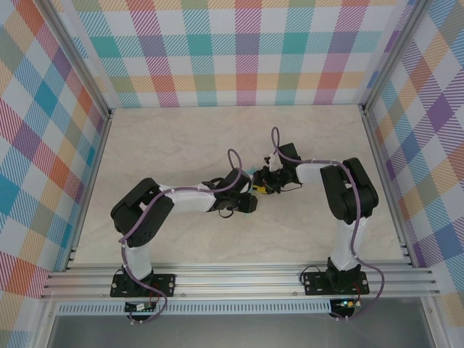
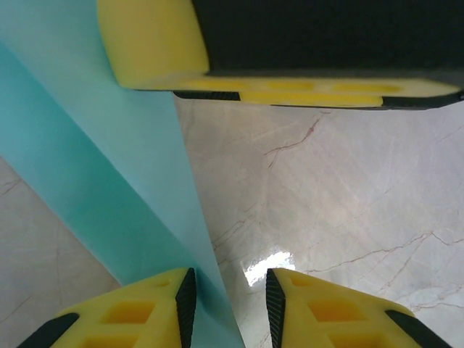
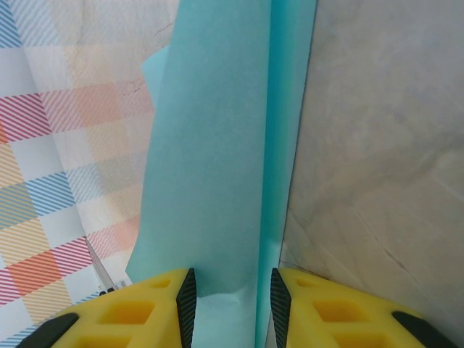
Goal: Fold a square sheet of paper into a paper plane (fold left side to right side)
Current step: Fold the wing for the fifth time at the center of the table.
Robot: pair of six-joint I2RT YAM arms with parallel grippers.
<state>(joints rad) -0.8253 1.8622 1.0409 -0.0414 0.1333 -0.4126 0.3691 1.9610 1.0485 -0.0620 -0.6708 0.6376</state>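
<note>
The square sheet of paper (image 3: 210, 159) is a creased turquoise strip with a fold line down its right side. In the right wrist view it spans the gap of my right gripper (image 3: 232, 304). Those jaws stand apart, and the sheet's left edge passes behind the left finger. In the left wrist view the paper (image 2: 123, 196) runs from the top left down past the left pad of my left gripper (image 2: 230, 304), whose jaws are apart with the paper's edge and bare table between them. One yellow finger (image 2: 290, 90) of the right gripper lies across the top. From above, both grippers (image 1: 255, 190) meet mid-table over a sliver of paper (image 1: 249, 172).
The marble-patterned table (image 1: 181, 145) is walled by plaid panels (image 1: 239, 51) at the back and sides. An aluminium rail (image 1: 239, 279) runs along the near edge, where both arm bases are bolted. Each arm's elbow juts outward.
</note>
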